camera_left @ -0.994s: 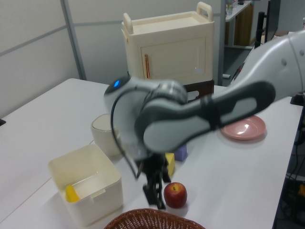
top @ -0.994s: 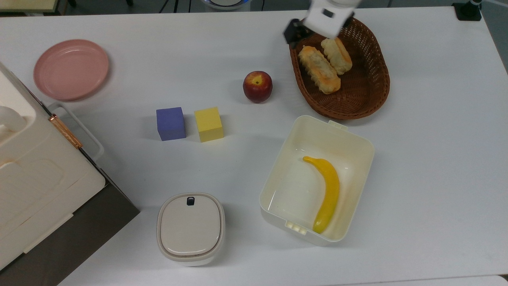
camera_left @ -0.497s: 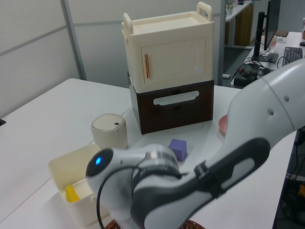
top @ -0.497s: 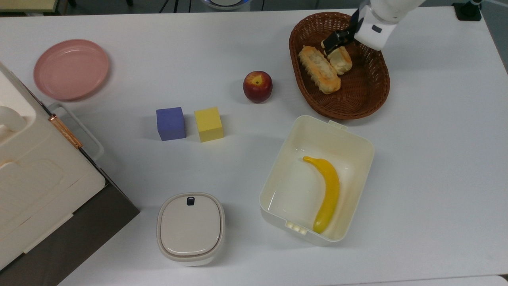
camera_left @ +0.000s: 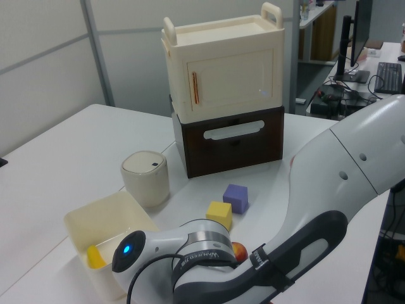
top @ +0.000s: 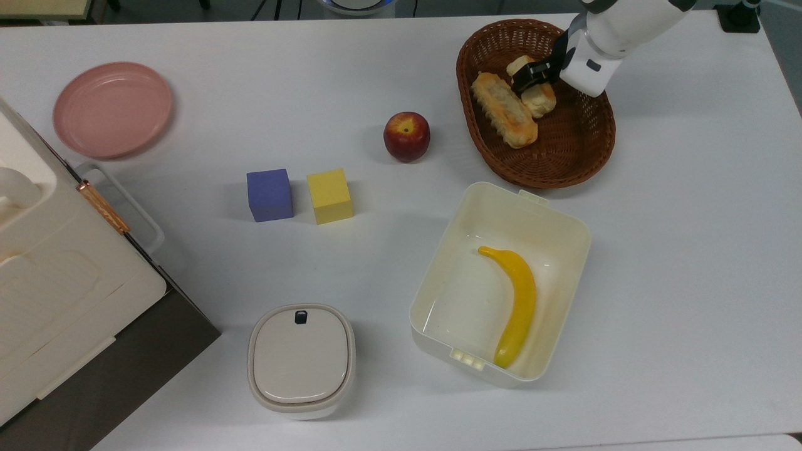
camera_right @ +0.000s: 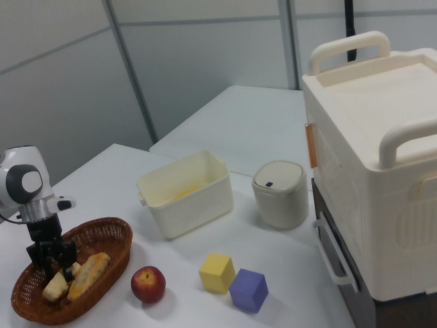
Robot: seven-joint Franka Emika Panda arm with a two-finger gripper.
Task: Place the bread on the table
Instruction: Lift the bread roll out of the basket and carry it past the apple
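Fingers of the gripper (top: 529, 76) straddle the bread (top: 534, 89) across its middle, one black finger on each long side and apparently touching it, and the claw is still closing on the roll, though a firm grip cannot be confirmed. In the right view the gripper (camera_right: 52, 257) points straight down into the wicker basket (camera_right: 102, 236), with the bread (camera_right: 56, 286) at its tips. The roll lies in the basket (top: 564, 156), not lifted clear, just beside a longer ridged loaf (top: 503, 109) on the top view's left. The basket stands near the far edge of the white table (top: 689, 250). An apple (top: 406, 136) sits on the top view's left of the basket, with a yellow cube (top: 329, 195) and a purple cube (top: 269, 194) further along. A cream tub (top: 557, 216) holding a banana (top: 517, 300) stands just below the basket in the top view.
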